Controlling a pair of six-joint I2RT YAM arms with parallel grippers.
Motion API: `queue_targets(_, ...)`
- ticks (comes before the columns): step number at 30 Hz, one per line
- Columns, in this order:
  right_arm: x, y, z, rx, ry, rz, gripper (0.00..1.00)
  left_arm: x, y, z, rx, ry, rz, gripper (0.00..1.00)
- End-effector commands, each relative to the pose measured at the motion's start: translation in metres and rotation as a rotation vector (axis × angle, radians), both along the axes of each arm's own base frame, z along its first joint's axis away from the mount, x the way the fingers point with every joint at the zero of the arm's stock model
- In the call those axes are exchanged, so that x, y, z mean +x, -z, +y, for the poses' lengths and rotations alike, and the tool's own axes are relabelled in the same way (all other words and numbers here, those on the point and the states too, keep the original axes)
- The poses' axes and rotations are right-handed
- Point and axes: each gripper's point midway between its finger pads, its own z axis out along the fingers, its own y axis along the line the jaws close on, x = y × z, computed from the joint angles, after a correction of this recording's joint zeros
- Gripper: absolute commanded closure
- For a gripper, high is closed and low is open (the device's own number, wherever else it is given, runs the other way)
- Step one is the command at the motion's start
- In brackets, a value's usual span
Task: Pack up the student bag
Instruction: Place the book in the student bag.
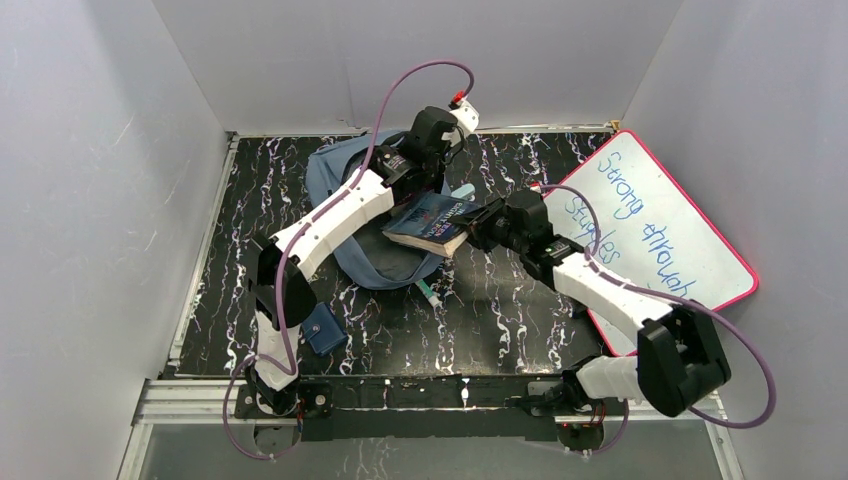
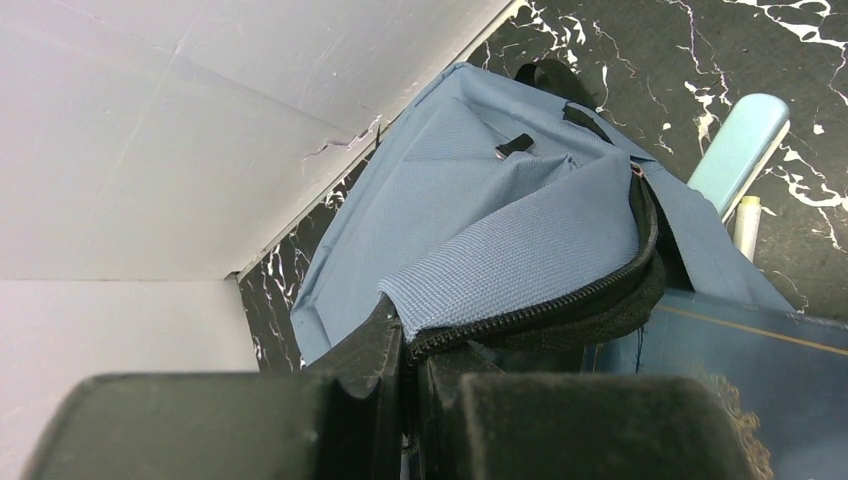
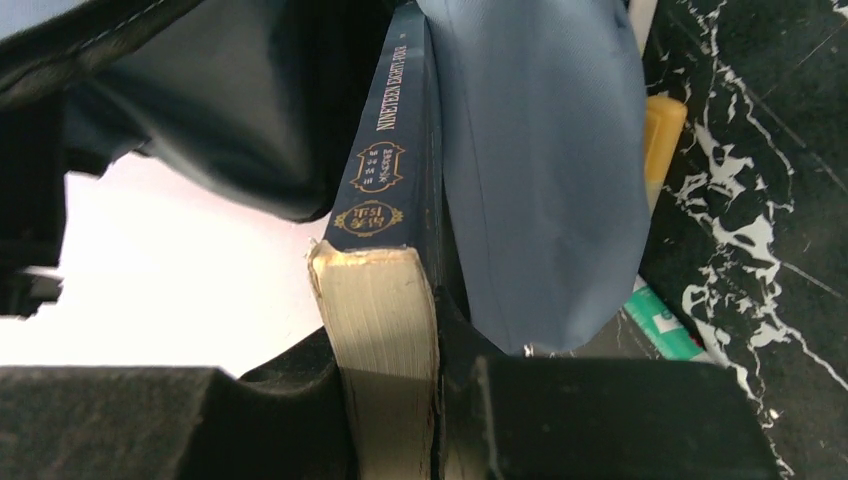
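Student bag (image 1: pixel 335 175): lay slumped on the black marbled table (image 1: pixel 500 320), toward the far wall and left of centre. Slate-blue fabric, black zipper.

Left gripper (image 2: pixel 410 350): clenched on the zippered rim of the bag's mouth and lifting it, so the blue fabric tented up from the pinch. Left arm reached across the bag from the near-left.

Right gripper (image 3: pixel 390 400): grasping a thick dark-blue book (image 1: pixel 430 225) by its page edge, with one finger on each cover. The spine had gilt lettering. The book sat tilted at the bag's mouth, over the bag's right side. From above, most of it showed outside the fabric.

Progress (judgement): early to middle. The mouth was held open and the first item presented, but the book was not yet inside. I could see nothing already packed, though the bag's interior was mostly hidden.

Left to do (judgement): seat the book, then the loose items, then probably close the zipper.

Surroundings:
- Small dark-blue pouch (image 1: pixel 323 330) near the left arm's base, well apart from the bag.
- Teal pen (image 1: pixel 430 292) on the table just beside the bag's near edge.
- Pale teal object (image 2: pixel 740 150) beside the bag's far-right side, with a cream stick-like item next to it. I could not identify either.
- Pink-framed whiteboard (image 1: pixel 660 220) with handwriting, propped at the right, partly under the right arm.

Obstructions (judgement): a fold of bag fabric pressed against the book's cover in the right wrist view. That soft lip could catch the book's corner. The left arm also crowded the opening from above.
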Motion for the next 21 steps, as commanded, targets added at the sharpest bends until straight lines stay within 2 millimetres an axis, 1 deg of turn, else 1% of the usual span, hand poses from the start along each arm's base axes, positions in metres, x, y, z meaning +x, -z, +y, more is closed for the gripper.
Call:
queue_targets(1, 0.038, -0.091, 0.014, 0.161, 0.055, -0.250, 1.00, -0.011, -0.070, 0.005, -0.133, -0.015, -0.130, 1.00)
queue_targets(4, 0.051, -0.099, 0.024, 0.214, 0.058, -0.283, 1.00, -0.015, -0.068, 0.005, -0.139, -0.012, -0.125, 1.00)
queue_targets(6, 0.060, -0.103, 0.032, 0.250, 0.050, -0.287, 1.00, -0.017, -0.065, 0.005, -0.133, -0.014, -0.120, 1.00)
queue_targets(9, 0.071, -0.106, 0.041, 0.293, 0.048, -0.286, 1.00, -0.020, -0.065, 0.006, -0.134, -0.018, -0.120, 1.00)
queue_targets(12, 0.085, -0.106, 0.046, 0.307, 0.065, -0.299, 1.00, -0.022, -0.067, 0.007, -0.134, -0.020, -0.122, 1.00)
queue_targets(13, 0.092, -0.103, 0.048, 0.305, 0.075, -0.299, 1.00, -0.023, -0.068, 0.008, -0.135, -0.022, -0.123, 1.00)
queue_targets(14, 0.096, -0.105, 0.049, 0.310, 0.085, -0.310, 1.00, -0.024, -0.068, 0.007, -0.135, -0.019, -0.122, 1.00)
queue_targets(16, 0.108, -0.098, 0.054, 0.302, 0.098, -0.320, 1.00, -0.025, -0.067, 0.005, -0.131, -0.017, -0.118, 1.00)
queue_targets(21, 0.133, -0.091, 0.071, 0.302, 0.138, -0.362, 1.00, -0.026, -0.065, -0.001, -0.125, -0.008, -0.112, 1.00)
